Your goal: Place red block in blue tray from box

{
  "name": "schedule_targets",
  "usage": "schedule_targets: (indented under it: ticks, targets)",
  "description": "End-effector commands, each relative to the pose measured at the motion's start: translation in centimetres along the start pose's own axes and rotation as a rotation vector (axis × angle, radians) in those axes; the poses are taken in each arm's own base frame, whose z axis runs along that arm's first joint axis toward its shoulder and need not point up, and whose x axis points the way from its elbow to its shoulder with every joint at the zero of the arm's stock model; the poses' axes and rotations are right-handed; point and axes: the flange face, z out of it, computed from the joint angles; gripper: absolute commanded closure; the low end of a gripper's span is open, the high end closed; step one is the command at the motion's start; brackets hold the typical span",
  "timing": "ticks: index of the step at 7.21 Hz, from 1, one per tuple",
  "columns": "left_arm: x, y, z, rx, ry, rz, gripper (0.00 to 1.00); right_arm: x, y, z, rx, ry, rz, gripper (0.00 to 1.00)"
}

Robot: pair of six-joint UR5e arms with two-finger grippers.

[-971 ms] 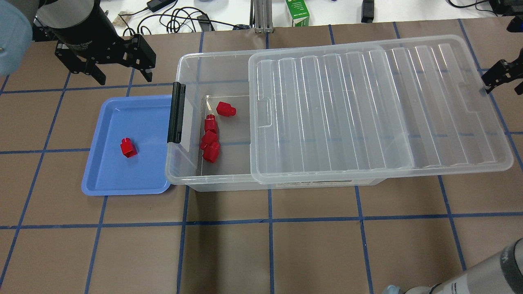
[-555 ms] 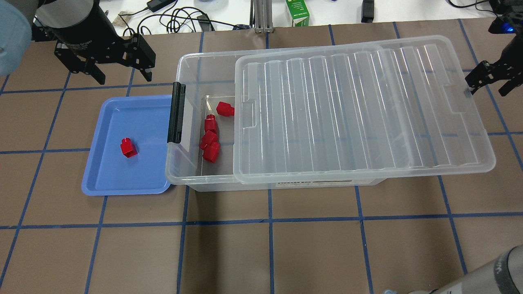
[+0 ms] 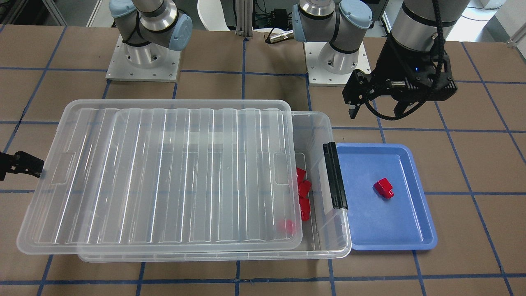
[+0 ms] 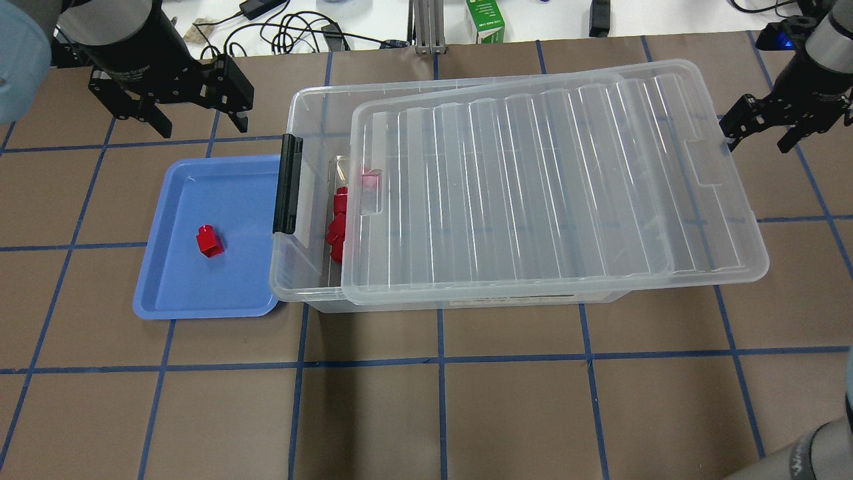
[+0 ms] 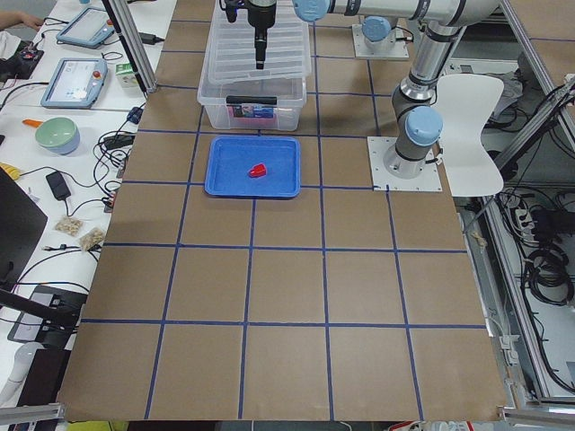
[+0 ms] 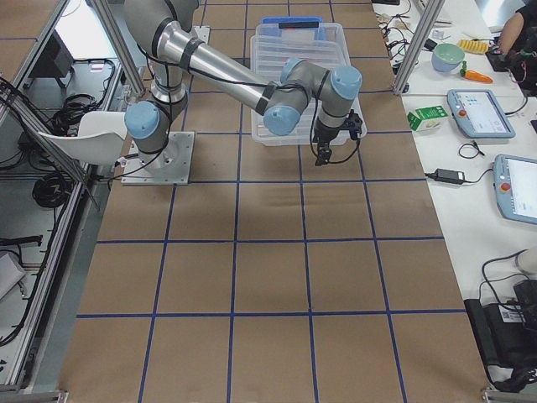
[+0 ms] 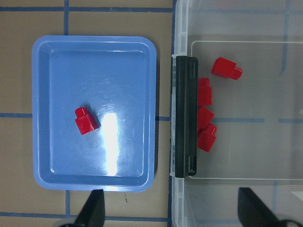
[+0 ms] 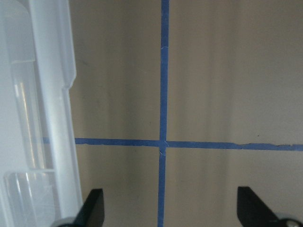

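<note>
**A:** From left to right, what was hidden or hard to make out?

**B:** In the box (image 4: 303, 117), the other red blocks (image 4: 336, 230) sat in a narrow open strip by the black latch (image 4: 288, 193). The lid (image 4: 546, 187) covered part of them, and one showed only as a red blur through the plastic. The left wrist view showed four. At the far right, the right claw (image 4: 760, 137) was just beside the lid's short edge. Whether it touched could not be told. The front view cut that claw off at the frame edge.

**A:** Where was the red block, compared with the claws?

**B:** The red block (image 4: 210, 241) lay near the middle of the blue tray (image 4: 233, 200), touching no rim. The left claw (image 4: 200, 125) hung high above the tray and latch, fingers spread wide, holding nothing. The block lay below it, well apart. The right claw, also spread and empty, was past the box's other end, far from the block.

**A:** And the materials and shapes?

**B:** The tray was shallow, glossy blue plastic with rounded corners and a raised rim. The block was bright red plastic, boxy with a narrower stub. The box was clear plastic, and its ribbed lid lay askew. The table (image 4: 400, 413) was brown, crossed by blue lines.
</note>
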Motion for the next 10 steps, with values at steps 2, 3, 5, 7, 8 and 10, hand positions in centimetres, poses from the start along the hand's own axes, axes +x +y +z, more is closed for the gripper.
schedule_targets:
  ticks: [2, 3, 5, 7, 8, 10]
  targets:
    - [0.0, -0.1, 0.0, 0.007, 0.001, -0.001, 0.00, -3.3, -0.6, 0.0, -0.002, 0.004, 0.022, 0.00]
    - [0.1, -0.1, 0.0, 0.007, 0.001, 0.000, 0.00, -4.3, -0.8, 0.1, -0.003, 0.005, 0.023, 0.00]
    - [0.1, -0.1, -0.1, 0.010, 0.001, 0.000, 0.00, -7.1, -1.2, 0.0, 0.005, 0.012, 0.040, 0.00]
    - [0.0, -0.1, 0.0, 0.008, 0.001, -0.001, 0.00, -7.3, -1.3, 0.1, 0.004, 0.012, 0.039, 0.00]
    - [0.0, -0.1, 0.0, 0.008, 0.001, -0.001, 0.00, -7.2, -1.4, -0.2, 0.010, 0.014, 0.037, 0.00]
    - [0.0, -0.1, 0.0, 0.008, 0.001, 0.000, 0.00, -6.4, -1.2, -4.4, 0.074, 0.045, 0.035, 0.00]
